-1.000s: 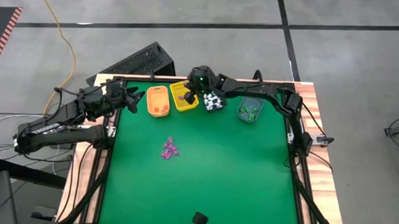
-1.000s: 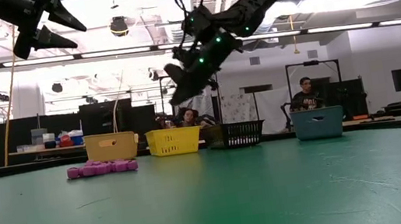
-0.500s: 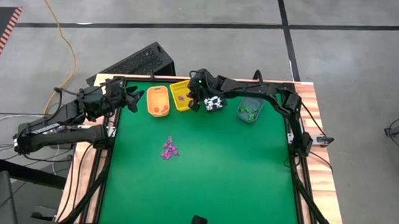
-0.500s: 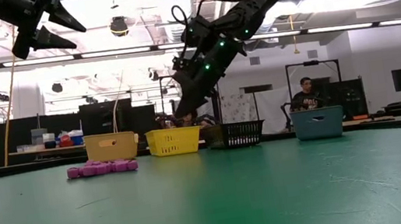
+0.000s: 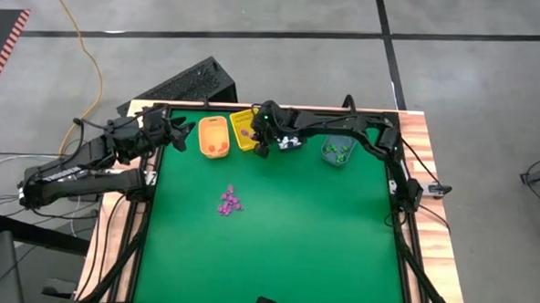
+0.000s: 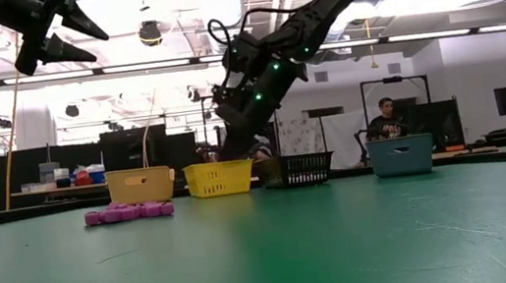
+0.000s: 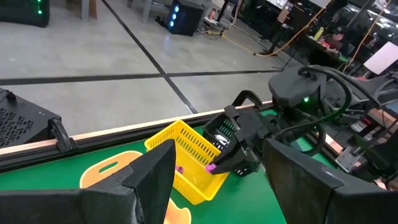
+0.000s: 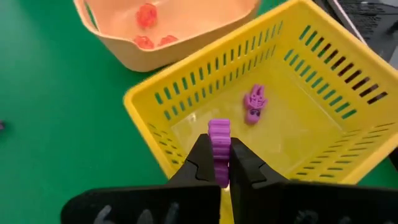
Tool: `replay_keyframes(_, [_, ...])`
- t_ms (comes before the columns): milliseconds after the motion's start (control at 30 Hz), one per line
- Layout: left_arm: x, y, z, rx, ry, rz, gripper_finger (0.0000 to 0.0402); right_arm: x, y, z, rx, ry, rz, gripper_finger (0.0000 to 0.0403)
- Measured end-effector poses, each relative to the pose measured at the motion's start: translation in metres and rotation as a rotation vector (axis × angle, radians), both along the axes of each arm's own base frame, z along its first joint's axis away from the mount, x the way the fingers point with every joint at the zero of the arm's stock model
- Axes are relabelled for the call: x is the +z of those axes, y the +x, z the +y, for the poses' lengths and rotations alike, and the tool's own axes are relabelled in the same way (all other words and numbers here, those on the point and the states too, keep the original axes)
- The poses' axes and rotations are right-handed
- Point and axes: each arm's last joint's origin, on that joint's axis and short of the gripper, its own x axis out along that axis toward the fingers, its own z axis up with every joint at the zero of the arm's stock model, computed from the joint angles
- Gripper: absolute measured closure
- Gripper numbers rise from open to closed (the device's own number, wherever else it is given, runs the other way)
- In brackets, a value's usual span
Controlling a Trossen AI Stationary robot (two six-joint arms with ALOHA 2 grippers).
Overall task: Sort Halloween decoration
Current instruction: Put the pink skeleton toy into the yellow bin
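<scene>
My right gripper (image 8: 219,158) is shut on a small purple trinket (image 8: 219,144) and slants down over the near rim of the yellow bin (image 5: 244,129). One purple trinket (image 8: 254,104) lies on that bin's floor. A small pile of purple trinkets (image 5: 229,202) lies on the green table. Orange trinkets (image 8: 147,15) sit in the orange bin (image 5: 214,136). My left gripper (image 5: 175,134) hangs open and holds nothing, high over the table's far left corner. My right gripper pinches the purple trinket's lower part (image 8: 219,168) between its two fingertips. The fingers slant down from the table's right side. The trinket sticks out past the fingertips, lifted clear, above the yellow bin's rim (image 8: 155,106).
Along the far edge stand several bins: orange, yellow, a black one with white pieces (image 5: 290,141) partly under my right arm, and a blue-grey one with green pieces (image 5: 337,151). A person (image 6: 387,118) sits in the room behind the table.
My right gripper has sunk toward the yellow bin and tipped its fingers further down, carrying the purple trinket with it and staying shut.
</scene>
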Motion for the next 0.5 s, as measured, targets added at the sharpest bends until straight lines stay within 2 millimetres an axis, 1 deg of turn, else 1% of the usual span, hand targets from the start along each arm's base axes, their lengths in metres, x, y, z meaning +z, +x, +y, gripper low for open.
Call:
replay_keyframes(133, [0.0,0.0,0.0,0.0,-0.001,-0.001,0.017,-0.0018,-0.001,-0.0009,-0.002,0.004,0.013,0.0383])
replay_keyframes(500, [0.0,0.0002,-0.0001,-0.003,-0.008,-0.007,0.017,-0.0023,-0.0014,-0.001,-0.002,0.004,0.019,0.0346])
